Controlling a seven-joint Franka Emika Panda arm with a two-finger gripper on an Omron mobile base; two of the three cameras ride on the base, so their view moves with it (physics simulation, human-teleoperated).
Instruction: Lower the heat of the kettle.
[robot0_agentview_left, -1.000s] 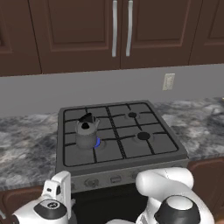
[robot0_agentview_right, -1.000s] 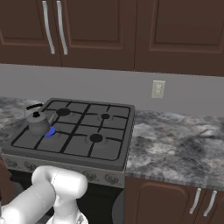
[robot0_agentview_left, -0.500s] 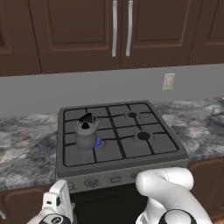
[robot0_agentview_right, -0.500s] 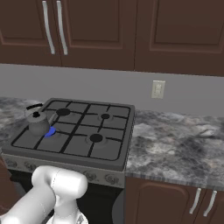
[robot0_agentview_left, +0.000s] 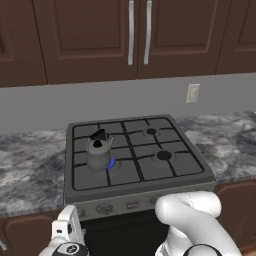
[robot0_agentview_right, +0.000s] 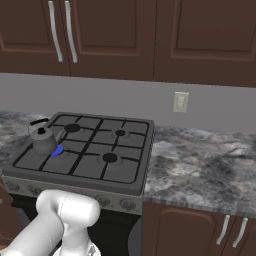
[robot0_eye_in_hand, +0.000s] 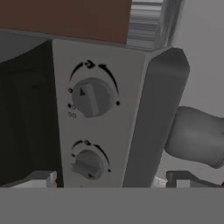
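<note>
Left base view: the kettle (robot0_agentview_left: 99, 151) sits on the stove (robot0_agentview_left: 190, 167) at the front-left burner, near the stove's left edge, a small blue flame (robot0_agentview_left: 112, 163) showing at its base; a row of knobs (robot0_agentview_left: 132, 204) runs along the stove's front panel, below the granite worktop (robot0_agentview_left: 30, 170) line. The arm is folded low in front of the stove, the hand down at the lower left. Right base view: the kettle (robot0_agentview_right: 43, 141) is toward the stove's left front, the flame (robot0_agentview_right: 58, 150) just beside it, the worktop (robot0_agentview_right: 200, 165) stretching away on the right. Hand view, rolled sideways: two control knobs (robot0_eye_in_hand: 91, 97) on the grey panel, the larger one centred, a second knob (robot0_eye_in_hand: 89, 163) close to the pincer (robot0_eye_in_hand: 111, 178). Fingers (robot0_eye_in_hand: 38, 178) stand well apart, wide, touching nothing, holding nothing. Judgement: the kettle is rigid metal, likely hot and water-heavy, and need not be lifted; the thing to grip is the stiff, smooth knob serving its burner, pinched across its raised rib. Which knob that is, cannot tell.
</note>
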